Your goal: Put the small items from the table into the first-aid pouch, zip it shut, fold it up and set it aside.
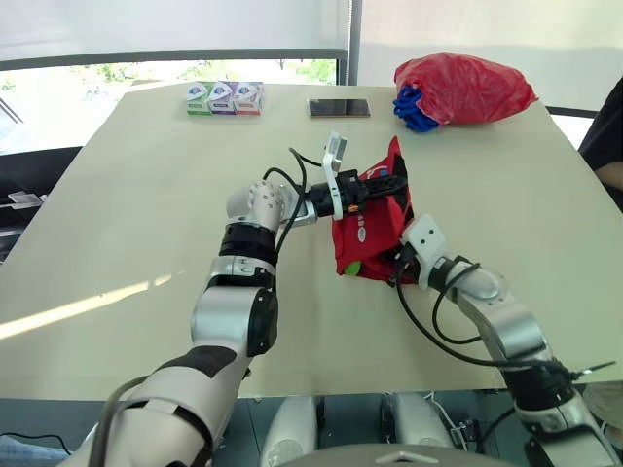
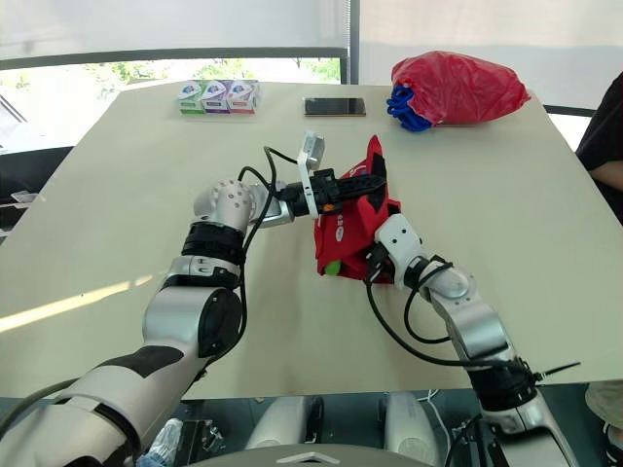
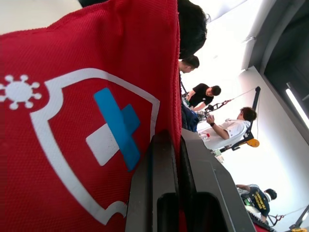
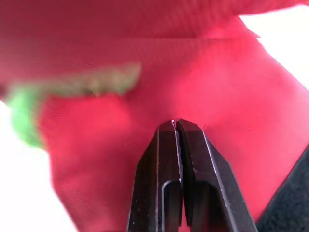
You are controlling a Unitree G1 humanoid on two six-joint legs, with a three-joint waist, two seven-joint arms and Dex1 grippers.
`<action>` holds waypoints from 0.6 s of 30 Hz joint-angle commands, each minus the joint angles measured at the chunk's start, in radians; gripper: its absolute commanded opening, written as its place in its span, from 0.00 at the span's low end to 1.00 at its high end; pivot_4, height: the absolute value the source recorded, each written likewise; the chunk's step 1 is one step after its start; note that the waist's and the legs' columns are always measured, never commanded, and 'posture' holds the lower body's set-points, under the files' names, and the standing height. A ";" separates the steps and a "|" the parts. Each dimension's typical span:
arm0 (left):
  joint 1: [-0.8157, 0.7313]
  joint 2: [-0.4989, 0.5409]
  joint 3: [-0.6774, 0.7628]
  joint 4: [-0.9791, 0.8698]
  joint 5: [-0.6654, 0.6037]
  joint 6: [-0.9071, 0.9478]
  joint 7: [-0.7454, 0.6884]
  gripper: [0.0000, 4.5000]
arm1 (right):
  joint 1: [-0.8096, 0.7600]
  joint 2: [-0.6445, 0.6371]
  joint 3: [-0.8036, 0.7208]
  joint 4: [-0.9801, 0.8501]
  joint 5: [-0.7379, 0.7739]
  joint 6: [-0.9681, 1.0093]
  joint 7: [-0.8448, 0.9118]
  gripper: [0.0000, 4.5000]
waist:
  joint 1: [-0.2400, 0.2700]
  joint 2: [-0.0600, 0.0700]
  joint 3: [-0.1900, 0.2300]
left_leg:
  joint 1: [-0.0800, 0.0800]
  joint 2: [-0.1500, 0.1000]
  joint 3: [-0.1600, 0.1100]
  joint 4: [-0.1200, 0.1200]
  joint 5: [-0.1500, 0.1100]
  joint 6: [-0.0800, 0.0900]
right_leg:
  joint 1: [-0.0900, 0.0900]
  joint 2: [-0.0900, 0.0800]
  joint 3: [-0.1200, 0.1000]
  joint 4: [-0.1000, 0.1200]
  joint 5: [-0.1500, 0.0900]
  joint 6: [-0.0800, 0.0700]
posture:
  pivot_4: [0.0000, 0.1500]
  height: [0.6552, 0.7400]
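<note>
Folding looks to be the step in hand: the first-aid pouch [image 1: 375, 229] stands half raised in the middle of the counter [image 1: 146, 195]. The left gripper [image 1: 394, 182] is pinched tight on its upper edge, while the right gripper [image 2: 370, 268] has its fingers pressed together against the lower corner; whether cloth is caught there I cannot tell. Something green [image 1: 351, 267] pokes out at the bottom, and the next move is likely for the right gripper to open and draw away while the pouch is laid flat.
</note>
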 commanded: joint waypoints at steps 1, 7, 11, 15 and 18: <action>-0.022 -0.027 -0.004 0.024 0.015 -0.033 -0.004 0.00 | 0.114 0.009 -0.126 -0.199 0.120 -0.028 0.001 0.02 | 0.007 0.000 0.000 | 0.000 0.000 -0.001 0.000 0.000 0.000 | 0.000 0.000 -0.001 0.000 0.000 0.000 | 1.00 1.00; -0.018 -0.060 -0.071 0.060 0.087 -0.084 -0.029 0.00 | 0.382 -0.126 -0.347 -0.400 0.247 -0.027 0.086 0.02 | 0.011 0.000 0.000 | 0.000 -0.002 -0.001 0.000 0.000 0.000 | 0.001 -0.001 -0.001 -0.001 0.000 0.000 | 1.00 1.00; -0.003 -0.076 -0.127 0.111 0.154 -0.149 -0.066 0.00 | 0.465 -0.199 -0.559 -0.445 0.368 -0.017 0.119 0.02 | 0.011 0.001 0.000 | 0.001 -0.002 0.000 0.000 0.000 0.001 | 0.002 0.000 -0.001 -0.001 0.000 0.000 | 1.00 1.00; -0.002 -0.091 -0.168 0.171 0.212 -0.206 -0.098 0.00 | 0.536 -0.270 -0.703 -0.399 0.417 -0.039 0.194 0.42 | 0.017 0.002 -0.001 | 0.001 -0.001 -0.001 0.000 -0.003 0.005 | 0.002 0.000 -0.001 -0.001 0.000 0.000 | 1.00 1.00; -0.009 -0.104 -0.182 0.204 0.243 -0.235 -0.110 0.00 | 0.555 -0.297 -0.737 -0.361 0.437 -0.060 0.233 0.73 | 0.023 0.002 -0.001 | 0.001 -0.002 0.000 0.000 -0.003 0.005 | 0.003 0.000 -0.001 -0.002 0.000 0.000 | 1.00 1.00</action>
